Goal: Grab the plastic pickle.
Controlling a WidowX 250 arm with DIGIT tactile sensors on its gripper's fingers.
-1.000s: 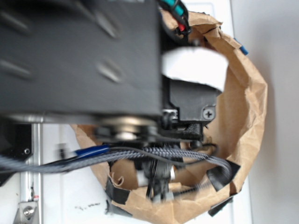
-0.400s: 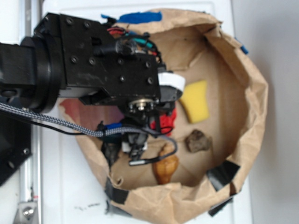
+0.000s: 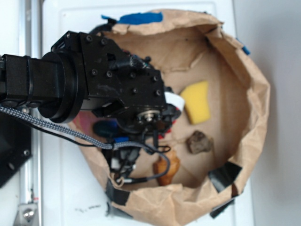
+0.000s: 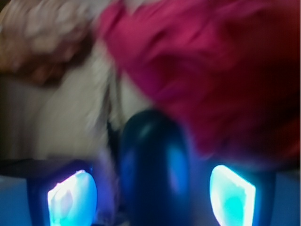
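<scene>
Exterior: arm (image 3: 89, 84) is down inside the brown paper bag (image 3: 254, 103), blocking the left half of the bag floor. I can't see the gripper's fingertips from here, they're under the wrist housing. Visible on the bag floor: yellow sponge (image 3: 196, 100) right of the arm, brown rock (image 3: 199, 142) below it, an orange-brown toy (image 3: 166, 165) near the bottom. A dark blue-looking shape (image 3: 105, 128) peeks out under the arm on the left, next to some red; can't identify it from this view. Black tape patches (image 3: 224, 177) on the bag rim, blue tape (image 3: 140, 18) at the top edge. No clear sight of the pickle here.

Wrist: blurry, very close. A dark rounded, elongated piece sits dead centre at the bottom, which I read as the plastic pickle (image 4: 154, 165); colour looks dark blue-green under this lighting. The two finger pads (image 4: 71, 197) show as bright cyan patches either side of it, gripper (image 4: 153, 195) straddling it. Jaws look spread with visible gaps to the pickle on both sides, so not clamped, nothing held as far as I can tell. Red cloth-like thing (image 4: 211, 70) just behind the pickle, tan lump (image 4: 42, 37) top left.

Status, my read: approach and alignment done, pickle is between the fingers. Left: close on it and lift. Watch the red item, it's close enough to get pinched.
</scene>
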